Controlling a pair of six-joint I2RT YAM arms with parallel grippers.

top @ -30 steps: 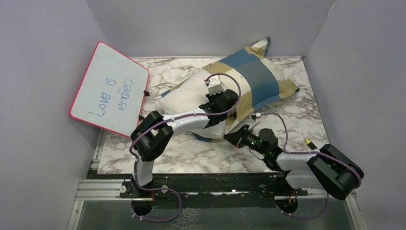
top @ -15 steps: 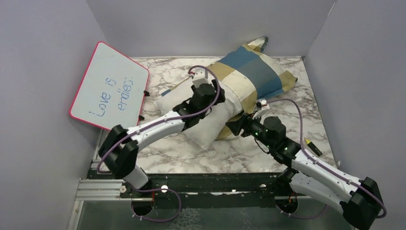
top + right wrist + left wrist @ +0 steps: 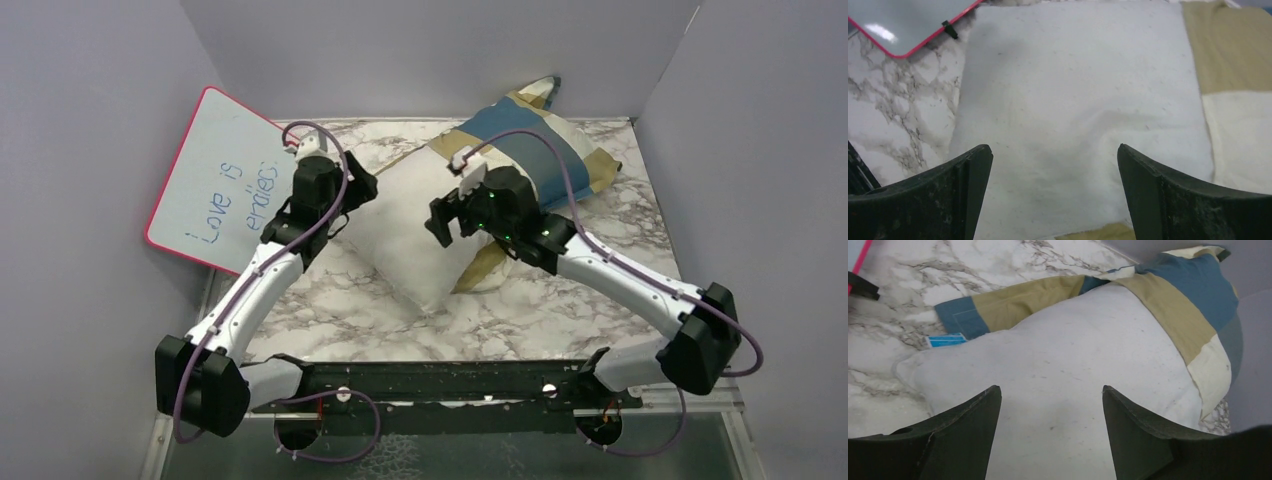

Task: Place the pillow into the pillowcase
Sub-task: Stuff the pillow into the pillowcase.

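Observation:
The white pillow (image 3: pixel 415 225) lies at an angle on the marble table, its far end inside the blue, tan and cream checked pillowcase (image 3: pixel 535 150). Its near half is bare. In the left wrist view the pillow (image 3: pixel 1063 370) shows a blue tag (image 3: pixel 945 341) at one corner, and the pillowcase (image 3: pixel 1173 305) covers its far end. My left gripper (image 3: pixel 355 198) hangs open over the pillow's left edge (image 3: pixel 1050 388), holding nothing. My right gripper (image 3: pixel 445 220) is open above the pillow's middle (image 3: pixel 1053 146), beside the pillowcase's tan and cream rim (image 3: pixel 1238 115).
A pink-rimmed whiteboard (image 3: pixel 225 180) with handwriting leans against the left wall, close to my left wrist; its corner (image 3: pixel 903 20) shows in the right wrist view. Grey walls enclose the marble table (image 3: pixel 340 310) on three sides. A black rail (image 3: pixel 440 380) runs along the near edge.
Both grippers have opened and let go of the fabric. The left arm has swung left toward the whiteboard. The right arm has reached forward over the pillow.

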